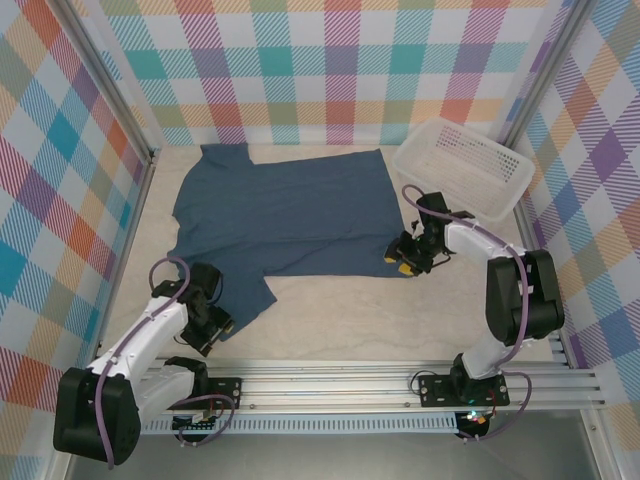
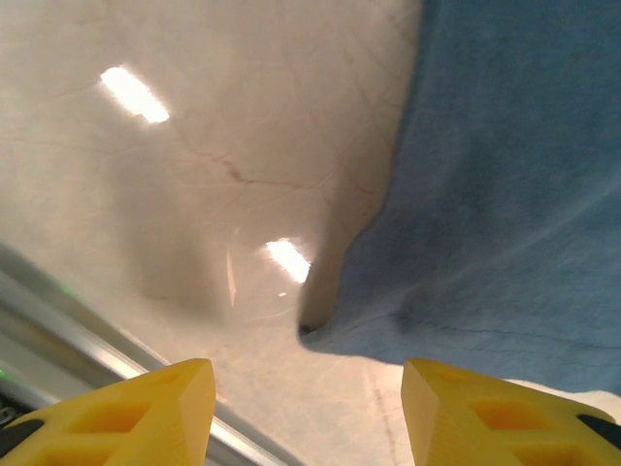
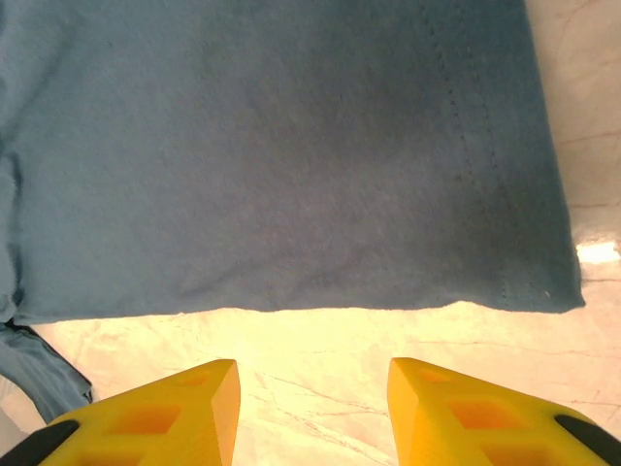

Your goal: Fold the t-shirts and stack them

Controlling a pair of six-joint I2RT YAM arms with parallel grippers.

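Observation:
One dark teal-blue t-shirt (image 1: 290,215) lies spread flat across the back half of the table, a sleeve reaching toward the near left. My left gripper (image 1: 218,327) hovers just off that sleeve's tip, jaws open and nothing between them. In the left wrist view the sleeve cloth (image 2: 505,194) lies ahead and to the right of the left gripper (image 2: 306,369), apart from the fingers. My right gripper (image 1: 399,262) sits at the shirt's near right corner. In the right wrist view the hem (image 3: 291,146) runs straight across, a short gap ahead of the open right gripper (image 3: 312,367).
A white perforated basket (image 1: 465,165) stands at the back right, close behind the right arm. An aluminium rail (image 1: 400,385) runs along the near edge and also shows as a rail (image 2: 58,320) beside the left fingers. Checkered walls enclose the table.

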